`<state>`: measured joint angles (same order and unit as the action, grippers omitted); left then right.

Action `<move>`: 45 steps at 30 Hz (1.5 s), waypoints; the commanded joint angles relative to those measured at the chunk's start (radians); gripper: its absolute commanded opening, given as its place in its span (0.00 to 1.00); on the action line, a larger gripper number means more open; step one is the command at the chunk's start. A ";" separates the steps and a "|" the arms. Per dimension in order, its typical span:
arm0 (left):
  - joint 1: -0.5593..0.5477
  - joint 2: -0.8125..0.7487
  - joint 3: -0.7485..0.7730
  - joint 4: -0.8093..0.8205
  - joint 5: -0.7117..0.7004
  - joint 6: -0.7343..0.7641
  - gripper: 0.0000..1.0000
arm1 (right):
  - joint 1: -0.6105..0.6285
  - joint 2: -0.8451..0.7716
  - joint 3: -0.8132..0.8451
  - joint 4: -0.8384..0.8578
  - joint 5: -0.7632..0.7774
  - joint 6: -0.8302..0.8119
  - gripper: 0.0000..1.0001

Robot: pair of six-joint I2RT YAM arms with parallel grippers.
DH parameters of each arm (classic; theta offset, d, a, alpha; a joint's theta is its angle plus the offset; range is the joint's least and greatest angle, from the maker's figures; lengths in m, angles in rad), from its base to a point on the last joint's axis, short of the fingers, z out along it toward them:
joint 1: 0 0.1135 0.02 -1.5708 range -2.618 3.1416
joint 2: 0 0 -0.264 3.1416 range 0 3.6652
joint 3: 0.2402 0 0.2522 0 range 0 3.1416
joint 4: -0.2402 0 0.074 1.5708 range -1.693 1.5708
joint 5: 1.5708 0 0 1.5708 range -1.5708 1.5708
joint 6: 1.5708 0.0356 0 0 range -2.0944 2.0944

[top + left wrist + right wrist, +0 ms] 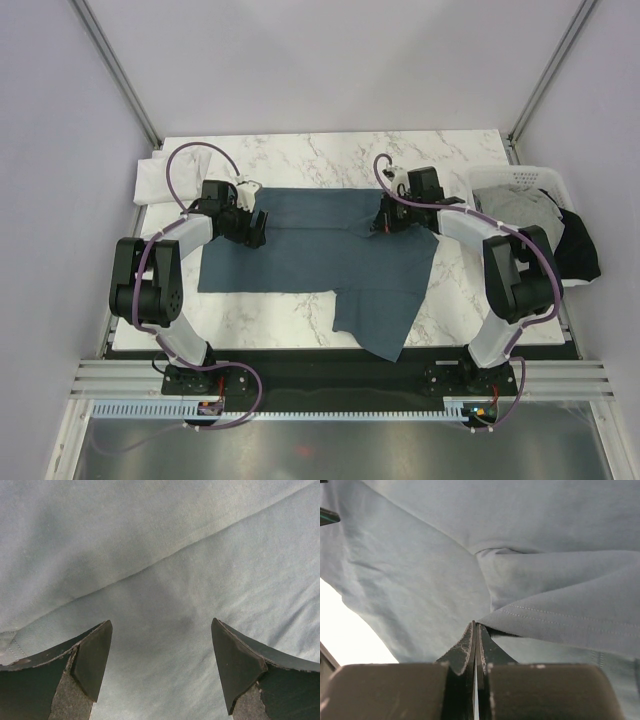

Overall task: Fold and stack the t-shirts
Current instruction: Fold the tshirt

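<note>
Blue shirt (320, 255) is spread on the desk (330, 150), long axis running left-right. Left pincer (254, 227) hangs wide right over its left end. Right pincer (385, 222) is clamped closed at a far-edge hem, and it actually caught cloth.

Nothing here to read

No word, brand, number or sign can be made out from any of the three views: the slate-blue t-shirt (320, 250) spread across the middle is plain cloth, the white slatted basket (540, 176) at the far right carries no label that shows, and the marble-patterned table (330, 150) has only its veining; the small coloured fittings at the near edge by the arm bases are too small to tell
</note>
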<state>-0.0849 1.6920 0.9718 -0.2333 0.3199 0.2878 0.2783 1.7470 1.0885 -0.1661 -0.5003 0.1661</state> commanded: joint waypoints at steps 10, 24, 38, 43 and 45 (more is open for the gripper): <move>0.004 0.009 0.010 0.022 -0.012 -0.015 0.87 | 0.044 -0.092 0.005 0.013 -0.072 0.026 0.00; 0.004 0.012 0.013 0.017 -0.024 -0.013 0.87 | 0.074 -0.101 -0.010 0.025 -0.113 0.042 0.00; 0.004 0.017 0.015 0.017 -0.031 -0.010 0.87 | 0.088 -0.093 -0.036 0.036 -0.139 0.042 0.00; 0.004 0.014 0.013 0.015 -0.033 -0.009 0.87 | 0.088 -0.092 0.011 -0.002 -0.170 0.015 0.56; 0.004 0.012 0.011 0.017 -0.035 -0.007 0.87 | 0.088 -0.092 0.063 -0.102 -0.150 -0.058 0.59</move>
<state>-0.0849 1.7065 0.9718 -0.2337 0.2897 0.2882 0.3584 1.6829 1.0691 -0.1978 -0.6315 0.1860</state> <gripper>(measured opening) 0.873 0.572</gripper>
